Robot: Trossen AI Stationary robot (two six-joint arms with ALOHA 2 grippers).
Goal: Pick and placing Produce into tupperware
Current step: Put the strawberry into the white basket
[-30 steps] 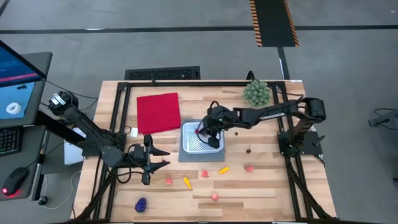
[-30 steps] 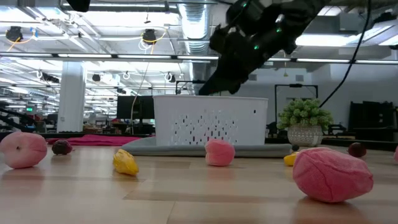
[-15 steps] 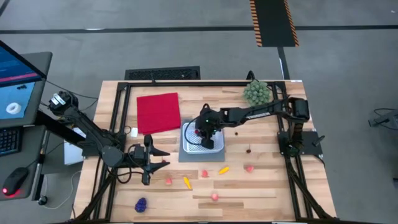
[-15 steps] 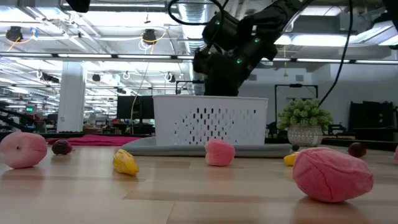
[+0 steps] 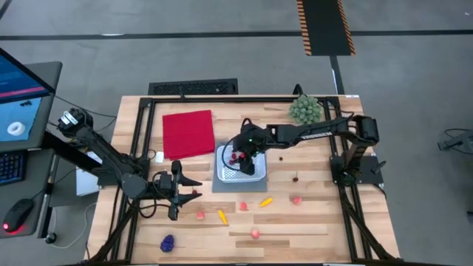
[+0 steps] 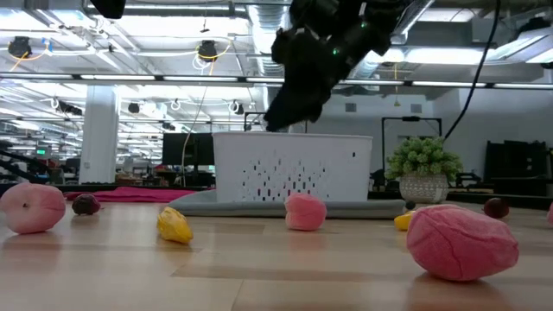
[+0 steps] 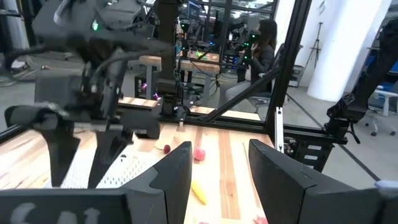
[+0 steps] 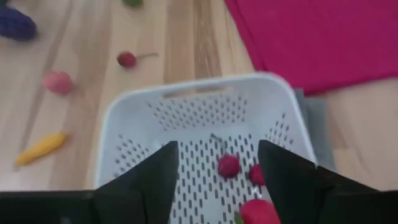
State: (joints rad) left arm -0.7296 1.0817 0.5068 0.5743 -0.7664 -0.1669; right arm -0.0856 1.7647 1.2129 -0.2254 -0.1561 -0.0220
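Observation:
The white tupperware [image 5: 222,174] stands on a grey mat in the middle of the table. My right gripper [image 5: 242,151] hangs open above it, fingers pointing down, with nothing between them [image 8: 214,186]. Red produce pieces [image 8: 229,165] lie on the mesh floor under the fingers. More produce lies on the wood nearer the front: a red piece [image 5: 200,215], a yellow one [image 5: 222,216], an orange one [image 5: 265,201], a pink one [image 5: 295,199] and a purple grape bunch [image 5: 168,241]. My left gripper [image 5: 194,186] waits open at the left, well above the table.
A flat red cloth [image 5: 188,133] lies to the far left of the container. A green spiky plant [image 5: 304,109] stands at the far right. A cherry [image 5: 295,177] lies right of the mat. Bare wood shows along the near edge.
My right gripper has dipped down into the tupperware toward its left side, then opened and risen above the rim again. The red piece it carried now lies on the container floor.

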